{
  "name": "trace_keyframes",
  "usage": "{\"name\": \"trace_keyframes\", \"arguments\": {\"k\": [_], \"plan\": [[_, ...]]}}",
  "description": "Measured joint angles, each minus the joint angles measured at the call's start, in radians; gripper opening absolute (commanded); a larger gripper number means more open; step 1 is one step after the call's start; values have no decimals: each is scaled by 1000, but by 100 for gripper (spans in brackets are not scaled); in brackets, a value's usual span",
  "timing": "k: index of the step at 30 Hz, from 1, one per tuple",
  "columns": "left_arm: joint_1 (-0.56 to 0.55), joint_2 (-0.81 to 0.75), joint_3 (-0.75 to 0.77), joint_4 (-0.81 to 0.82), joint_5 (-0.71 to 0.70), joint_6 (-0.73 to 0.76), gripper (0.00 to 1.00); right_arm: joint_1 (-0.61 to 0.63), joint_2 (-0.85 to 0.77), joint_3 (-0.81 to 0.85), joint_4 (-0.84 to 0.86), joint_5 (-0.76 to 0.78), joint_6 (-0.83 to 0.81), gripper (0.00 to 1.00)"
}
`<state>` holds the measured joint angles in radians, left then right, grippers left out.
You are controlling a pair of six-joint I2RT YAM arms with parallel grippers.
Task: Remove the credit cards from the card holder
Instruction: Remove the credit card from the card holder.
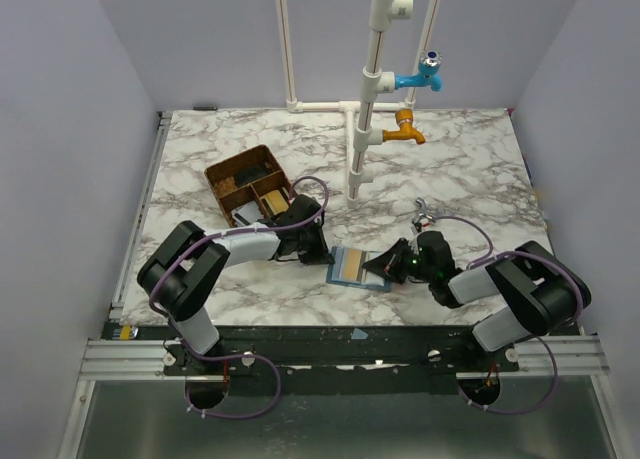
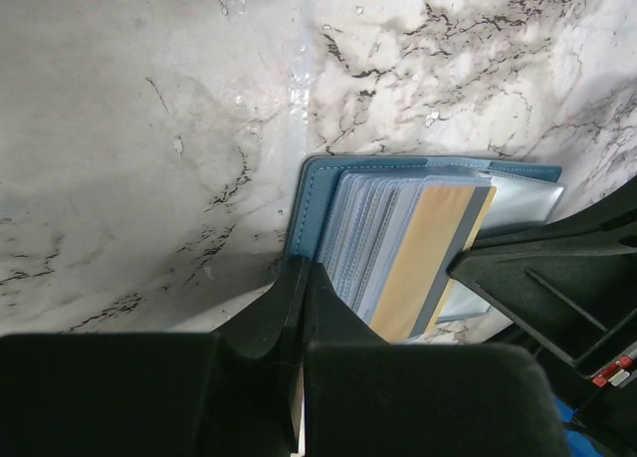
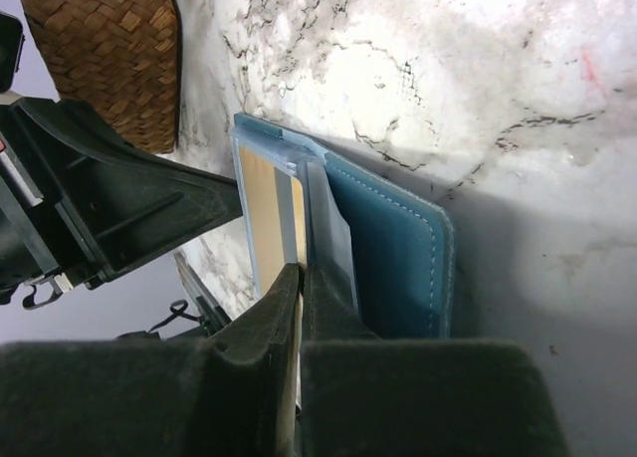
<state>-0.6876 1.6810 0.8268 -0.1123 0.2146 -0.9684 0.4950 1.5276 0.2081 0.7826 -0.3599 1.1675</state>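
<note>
Up close, black fingers [image 3: 264, 323] of the right gripper [image 3: 302, 274], pinched shut on the edge of a tan card in the card holder [image 3: 398, 248]. Lies open on the marble table [image 1: 450, 169] between both arms, credit cards [image 2: 428, 248] tucked inside. Pinched tight at its blue edge by the left gripper [image 2: 304, 275]. Hold that side down. Pull slow and straight, away from the brown tray [image 1: 232, 159].

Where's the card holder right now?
In the top view the holder lies open on the table, front centre, held between the left gripper at its left edge and the right gripper at its right; the tray is behind-left.
</note>
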Motion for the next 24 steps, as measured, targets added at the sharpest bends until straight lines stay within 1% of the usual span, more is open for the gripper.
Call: {"name": "trace_keyframes", "arguments": {"k": [7, 9, 15, 24], "plan": [[4, 0, -1, 0, 1, 0, 0, -5, -23, -4, -30, 8, -31, 3], [5, 0, -1, 0, 1, 1, 0, -6, -24, -4, -31, 8, -40, 1], [5, -22, -11, -11, -2, 40, 0, -6, -11, 12, -39, -14, -91, 1], [-13, -103, -39, -138, -48, 103, 0, 2, 10, 95, -136, -52, -185, 1]]}}
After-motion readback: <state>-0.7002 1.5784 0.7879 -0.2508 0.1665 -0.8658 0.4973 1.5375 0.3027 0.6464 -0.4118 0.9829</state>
